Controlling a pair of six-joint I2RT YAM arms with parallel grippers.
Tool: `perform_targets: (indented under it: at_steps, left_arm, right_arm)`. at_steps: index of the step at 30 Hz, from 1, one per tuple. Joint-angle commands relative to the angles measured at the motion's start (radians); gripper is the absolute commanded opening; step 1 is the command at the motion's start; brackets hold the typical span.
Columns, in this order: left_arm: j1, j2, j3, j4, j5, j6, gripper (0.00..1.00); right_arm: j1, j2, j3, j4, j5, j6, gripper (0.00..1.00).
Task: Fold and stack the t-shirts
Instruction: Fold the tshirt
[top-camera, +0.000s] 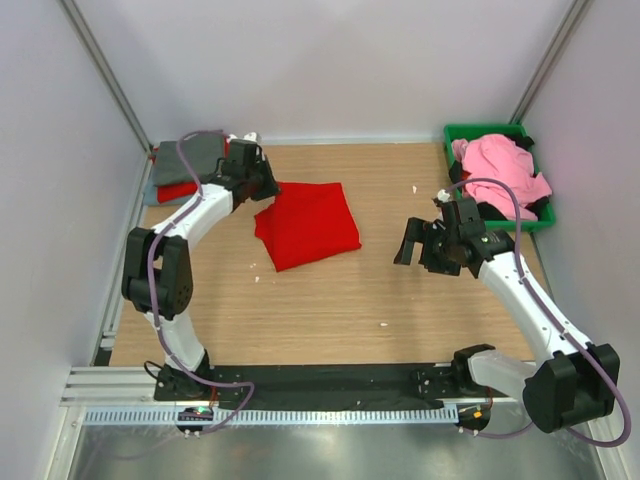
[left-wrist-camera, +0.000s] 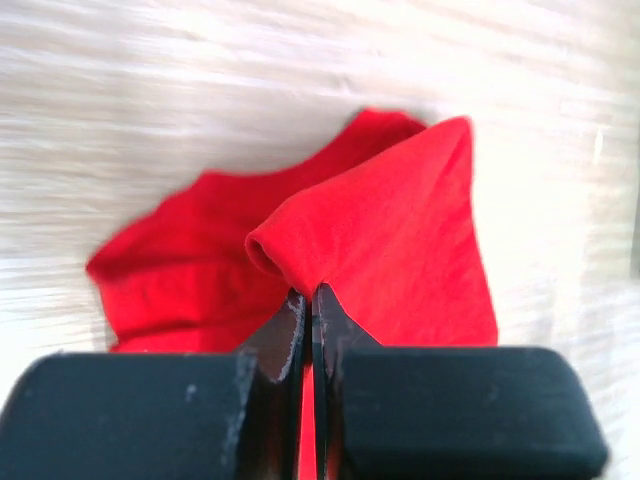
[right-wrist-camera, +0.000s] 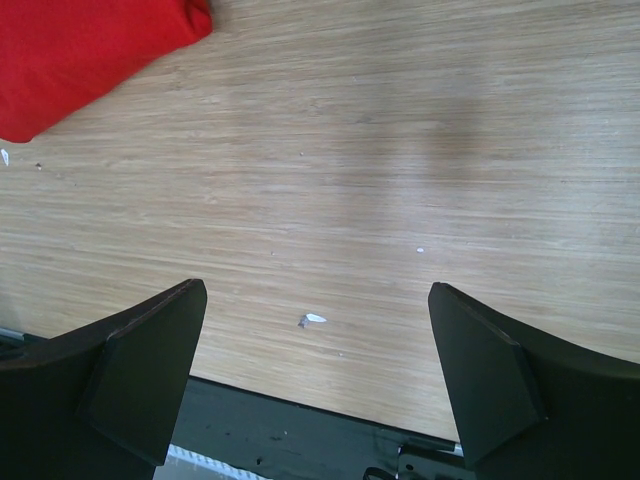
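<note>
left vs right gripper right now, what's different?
The left gripper is shut, pinching a raised fold of the red t-shirt. The right gripper is wide open and holds nothing.
The left gripper sits at the shirt's edge. The right gripper is over bare table, apart from the shirt.
Both have black fingers.
</note>
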Motion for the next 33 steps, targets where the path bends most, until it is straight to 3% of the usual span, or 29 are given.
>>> perform_targets:
  at_steps: [1, 6, 10, 14, 17, 21, 24, 27, 30, 31, 33]
  left_arm:
    - [0.038, -0.027, -0.024, 0.109, -0.058, -0.021, 0.0]
    - [0.048, -0.016, -0.05, 0.065, -0.142, -0.055, 0.0]
    - [0.036, -0.104, -0.18, 0.129, -0.254, -0.066, 0.0]
    - [0.041, -0.084, -0.148, 0.063, -0.188, -0.067, 0.0]
    - [0.039, -0.119, -0.196, 0.066, -0.196, -0.102, 0.0]
    - [0.019, -0.209, -0.234, 0.011, -0.246, -0.075, 0.0]
    - [-0.039, -0.28, -0.271, 0.014, -0.358, -0.007, 0.0]
    - [-0.04, -0.313, -0.305, -0.003, -0.363, -0.004, 0.0]
    - [-0.041, -0.333, -0.367, 0.017, -0.377, -0.013, 0.0]
    - [-0.04, -0.328, -0.378, 0.034, -0.375, -0.013, 0.0]
    - [-0.04, -0.311, -0.4, 0.054, -0.372, -0.013, 0.0]
  right_arm:
    - [-0.003, -0.018, 0.001, 0.037, 0.011, -0.021, 1.0]
    - [-0.003, -0.016, -0.004, 0.042, 0.011, -0.023, 1.0]
    - [-0.003, -0.012, -0.008, 0.059, -0.001, -0.011, 1.0]
    - [0.025, 0.011, -0.036, 0.23, -0.171, 0.09, 0.98]
    - [0.106, 0.097, 0.017, 0.296, -0.146, 0.124, 0.98]
    - [0.112, 0.296, 0.194, 0.368, -0.181, 0.105, 0.98]
    - [0.079, 0.532, 0.419, 0.362, -0.189, 0.088, 0.98]
    - [0.039, 0.776, 0.646, 0.401, -0.257, 0.144, 0.97]
    - [0.037, 1.052, 1.058, 0.329, -0.34, 0.173, 0.93]
    - [0.04, 1.178, 1.132, 0.291, -0.372, 0.184, 0.92]
    - [0.043, 1.258, 1.279, 0.255, -0.379, 0.195, 0.91]
